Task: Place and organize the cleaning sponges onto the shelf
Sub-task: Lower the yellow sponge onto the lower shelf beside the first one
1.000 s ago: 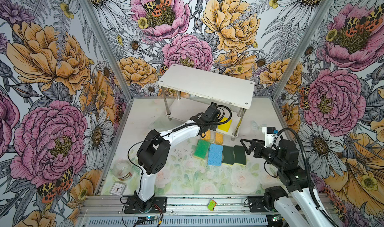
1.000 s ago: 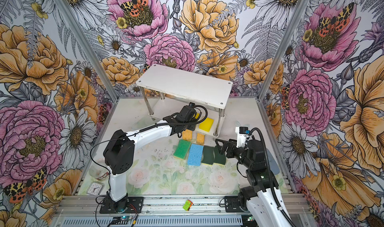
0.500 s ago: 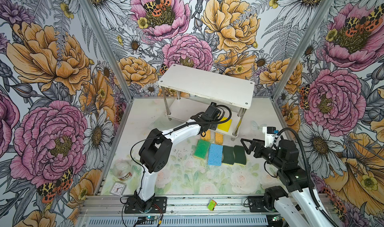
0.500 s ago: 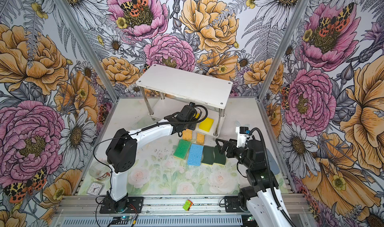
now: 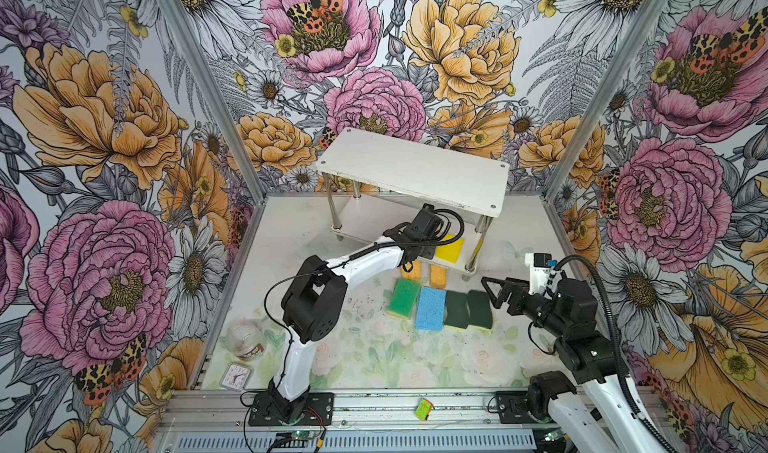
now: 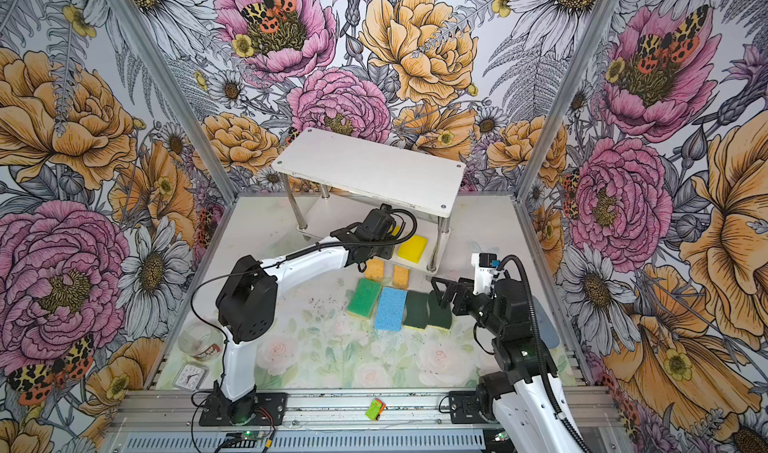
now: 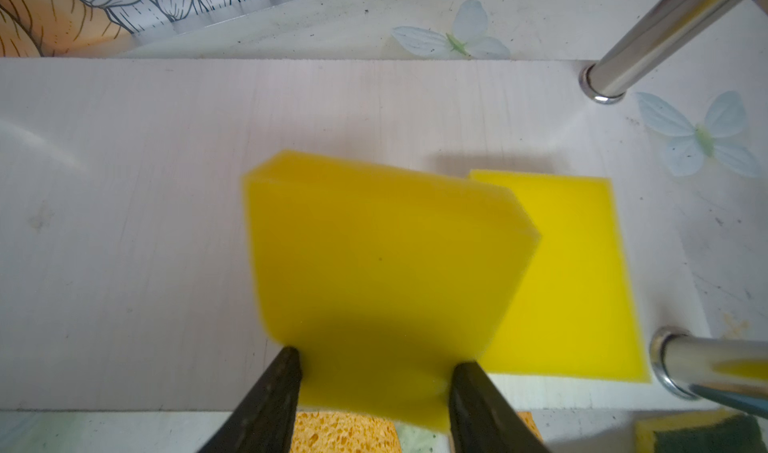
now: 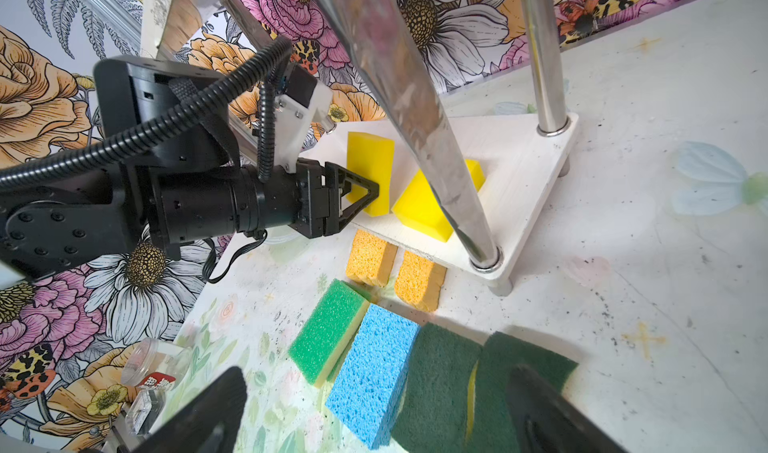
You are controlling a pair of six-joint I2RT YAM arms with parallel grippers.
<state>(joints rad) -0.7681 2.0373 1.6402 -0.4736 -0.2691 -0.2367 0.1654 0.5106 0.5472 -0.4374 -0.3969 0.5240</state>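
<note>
Our left gripper point(image 7: 376, 359) clamps 1 yellow sponge point(image 7: 382, 255) on edge over the lower board of the shelf point(image 7: 124, 222), just beside the 2nd yellow sponge point(image 7: 582, 284) lying there. Our right gripper point(image 8: 376, 374) hangs with its jaws apart near 2 dark-green sponges point(image 8: 519, 351) on the table.

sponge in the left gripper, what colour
Plain yellow sponge; best in the left wrist view.

Two plain yellow sponges point(image 7: 573, 280), two orange porous sponges point(image 5: 412, 270), two wavy dark-green sponges point(image 5: 456, 309), one green-topped sponge point(image 5: 404, 303), one light blue porous sponge point(image 5: 431, 314); one white two-tier shelf point(image 5: 415, 168); one clear jar point(image 5: 243, 338), one small clock point(image 5: 236, 377), one small green-and-orange item point(image 5: 424, 409)
</note>
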